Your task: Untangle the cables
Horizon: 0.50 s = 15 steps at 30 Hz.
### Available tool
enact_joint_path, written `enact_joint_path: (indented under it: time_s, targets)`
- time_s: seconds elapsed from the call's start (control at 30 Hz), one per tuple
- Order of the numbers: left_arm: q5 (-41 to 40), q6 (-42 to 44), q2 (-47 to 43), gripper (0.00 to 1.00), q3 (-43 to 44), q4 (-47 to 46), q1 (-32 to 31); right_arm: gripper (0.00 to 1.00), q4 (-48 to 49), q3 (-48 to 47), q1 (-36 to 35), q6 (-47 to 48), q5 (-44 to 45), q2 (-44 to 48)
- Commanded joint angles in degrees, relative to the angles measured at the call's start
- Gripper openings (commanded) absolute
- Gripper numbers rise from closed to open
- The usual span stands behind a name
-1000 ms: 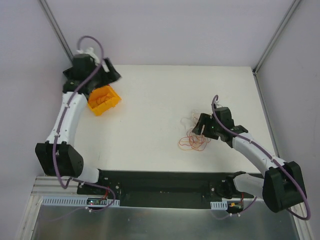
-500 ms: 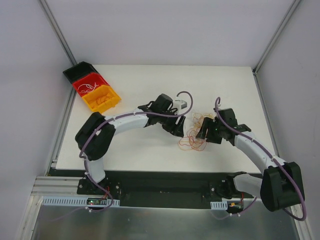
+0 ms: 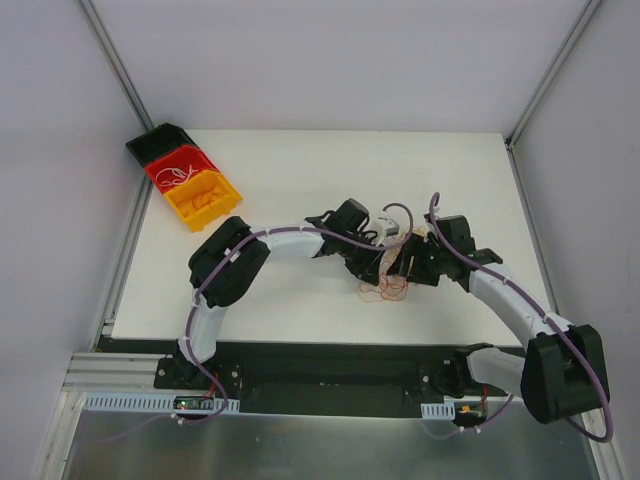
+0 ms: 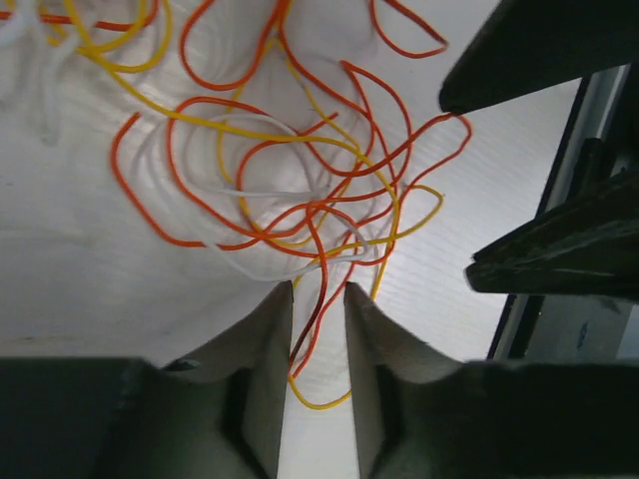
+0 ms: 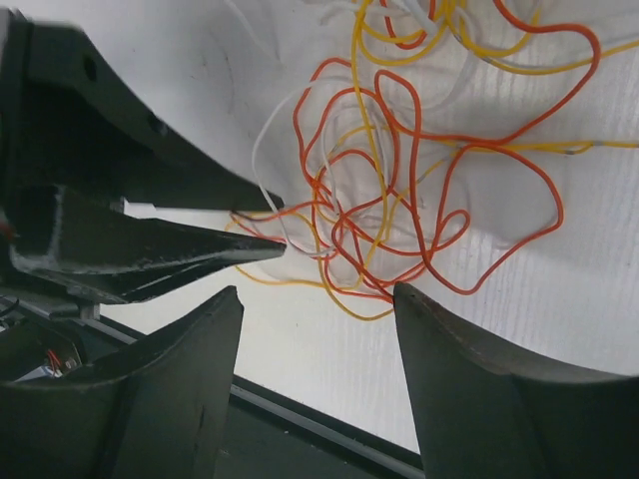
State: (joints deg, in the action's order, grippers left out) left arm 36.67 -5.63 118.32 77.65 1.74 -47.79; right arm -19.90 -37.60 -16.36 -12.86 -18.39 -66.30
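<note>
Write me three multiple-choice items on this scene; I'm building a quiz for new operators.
1. Where on the table does the tangle of cables lie?
A. its near-left corner
B. its far edge
C. between the left gripper and the right gripper

2. How many bins stand at the far-left corner?
A. two
B. three
C. five

3. How do the right gripper's jaws stand?
A. wide open, gripping nothing
B. shut on a cable
C. shut, empty

Answers:
1 C: in the top view both grippers flank the tangle.
2 B: one black, one red, one yellow.
3 A: its wrist view shows them far apart, gripping nothing.
</note>
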Motion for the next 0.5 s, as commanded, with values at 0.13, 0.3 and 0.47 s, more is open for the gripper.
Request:
enact_joint_path:
  time_s: [0.13,0.3,0.47]
  targets:
    - [-2.1,1.9,-12.2,0.0,-6.5,-0.7,-1.7,0.65,3.4,-0.5,-0.3,-3.1,-0.6,-4.0]
    - [-2.0,-3.1,-22.8,0.0,-10.5,-1.0,-2.8,0.56,3.2,-4.7,-3.8,-8.0,0.6,-12.5]
    - [-2.8,-5.6,-33.0,0.0,-10.8,0.0,-4.5,0.48,4.1,-7.3,-6.8,-16.4,8.3,-17.9]
